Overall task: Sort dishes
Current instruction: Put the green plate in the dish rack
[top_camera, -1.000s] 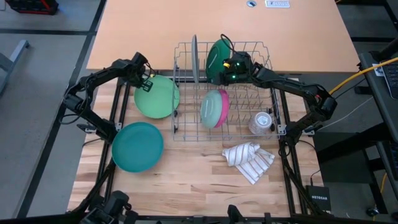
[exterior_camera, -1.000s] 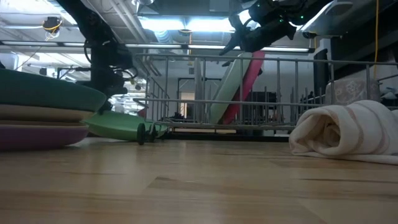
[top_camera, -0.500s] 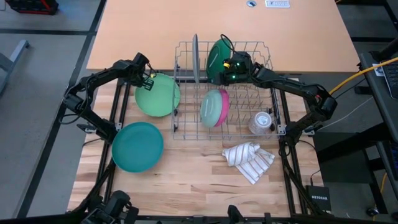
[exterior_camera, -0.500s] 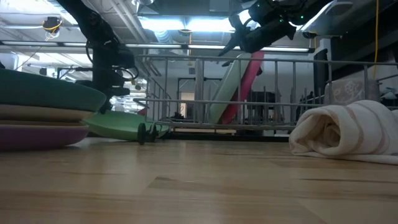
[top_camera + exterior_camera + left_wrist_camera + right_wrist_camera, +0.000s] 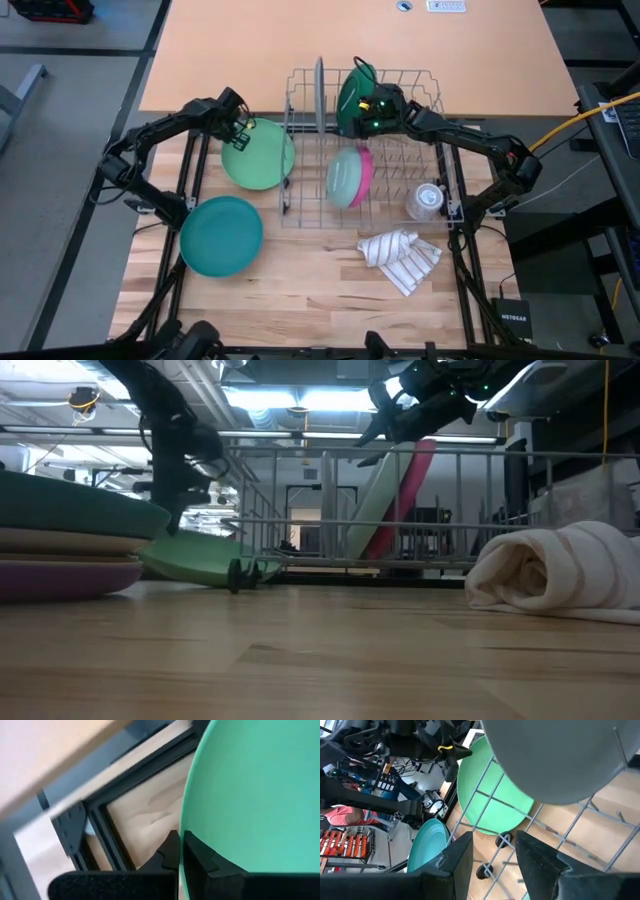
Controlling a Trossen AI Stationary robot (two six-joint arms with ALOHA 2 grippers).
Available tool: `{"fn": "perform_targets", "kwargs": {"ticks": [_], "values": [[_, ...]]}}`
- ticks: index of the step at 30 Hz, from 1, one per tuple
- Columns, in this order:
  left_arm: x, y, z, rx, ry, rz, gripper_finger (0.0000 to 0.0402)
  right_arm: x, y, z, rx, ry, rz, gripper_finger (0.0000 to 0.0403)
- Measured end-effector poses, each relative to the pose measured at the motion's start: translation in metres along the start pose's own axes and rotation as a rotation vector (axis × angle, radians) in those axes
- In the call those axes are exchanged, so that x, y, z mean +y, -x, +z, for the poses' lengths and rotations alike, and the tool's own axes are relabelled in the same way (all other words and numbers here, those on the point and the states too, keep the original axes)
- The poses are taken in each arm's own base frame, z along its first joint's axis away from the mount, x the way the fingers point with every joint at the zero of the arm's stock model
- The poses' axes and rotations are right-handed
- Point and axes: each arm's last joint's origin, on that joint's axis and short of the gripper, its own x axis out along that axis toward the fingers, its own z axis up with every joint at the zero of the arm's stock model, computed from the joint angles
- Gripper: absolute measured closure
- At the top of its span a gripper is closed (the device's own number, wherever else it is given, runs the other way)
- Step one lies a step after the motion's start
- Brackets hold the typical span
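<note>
High view shows my left gripper point(image 5: 234, 128) pinching the rim of the light green plate point(image 5: 262, 155), which leans on the rack point(image 5: 300, 205) beside the teal plate point(image 5: 221, 235). My right gripper point(image 5: 362, 108) is over the dark green dish point(image 5: 350, 92); its fingers are part open. I think the green plate could snag the rack wires and slip out.

Five dishes show from above: a light green plate point(image 5: 258, 154), a teal plate point(image 5: 221, 235), a grey plate point(image 5: 319, 85), a dark green dish point(image 5: 352, 95) and a pale green-and-pink pair point(image 5: 348, 176) counted as one. One wire rack point(image 5: 437, 204), one glass cup point(image 5: 425, 199), one striped cloth point(image 5: 400, 256).

The wooden table point(image 5: 300, 290) carries a wire rack point(image 5: 400, 205), teal plate point(image 5: 221, 236) and striped cloth point(image 5: 402, 256).
</note>
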Motion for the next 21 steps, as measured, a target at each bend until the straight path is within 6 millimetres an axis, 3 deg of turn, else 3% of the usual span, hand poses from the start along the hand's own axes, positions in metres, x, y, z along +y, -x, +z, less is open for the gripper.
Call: {"fn": "perform_targets", "kwargs": {"ticks": [5, 15, 21], "values": [[0.006, 0.025, -0.005, -0.092, -0.067, -0.058, 0.0401, 0.0, 0.0, 0.0, 0.011, -0.001, 0.014, 0.0251], [0.028, 0.09, -0.03, -0.331, -0.001, -0.011, 0.0401, 0.001, 0.0, 0.0, 0.01, 0.0, 0.017, 0.0251], [0.033, 0.108, -0.041, -0.398, 0.021, 0.0, 0.0401, 0.005, 0.0, 0.002, 0.018, -0.003, 0.083, 0.0251]]}}
